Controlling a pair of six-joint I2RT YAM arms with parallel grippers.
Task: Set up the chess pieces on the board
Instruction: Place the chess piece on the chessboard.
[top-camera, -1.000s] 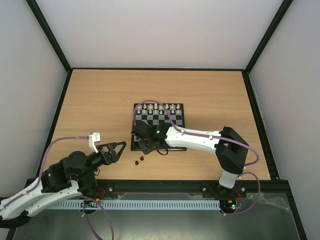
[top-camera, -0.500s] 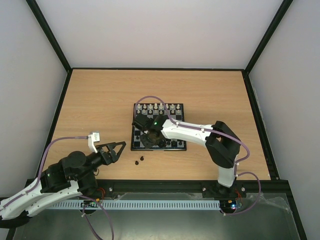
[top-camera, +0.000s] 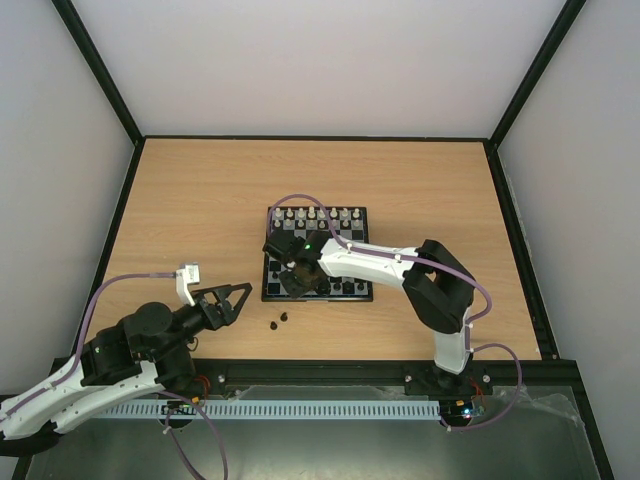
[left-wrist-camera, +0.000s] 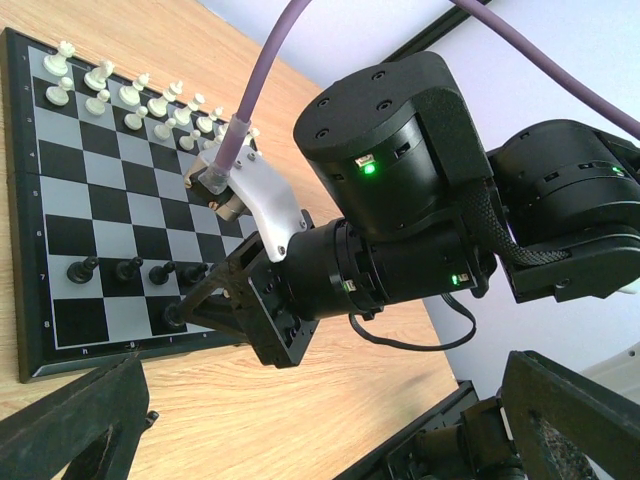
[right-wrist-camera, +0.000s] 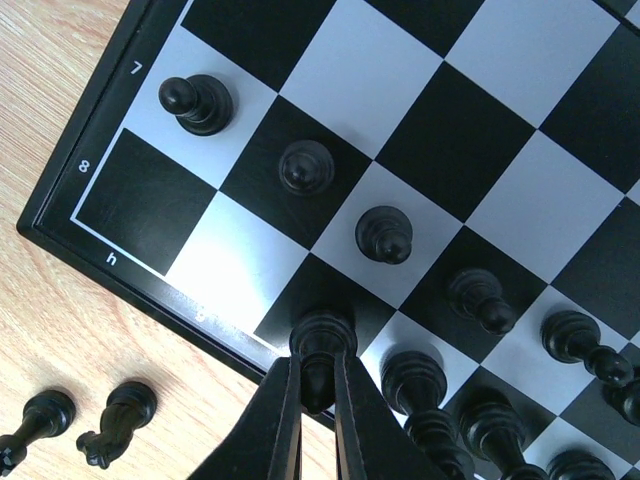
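right end effector (right-wrist-camera: 317, 385) clamped on dark piece (right-wrist-camera: 322, 338) at board (right-wrist-camera: 130, 280) near edge, left end effector (top-camera: 238, 303) spread wide, empty, two loose pieces (right-wrist-camera: 120, 432) on worktop (right-wrist-camera: 60, 330), arm hides much of board from above

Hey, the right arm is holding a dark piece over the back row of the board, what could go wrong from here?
The right fingers pinch a dark piece right beside a back-row neighbour; opening could knock it over. The piece sits near the board's border, so it may land off its square. Two loose pieces lie on the table just off that edge, where the fingers could sweep them.
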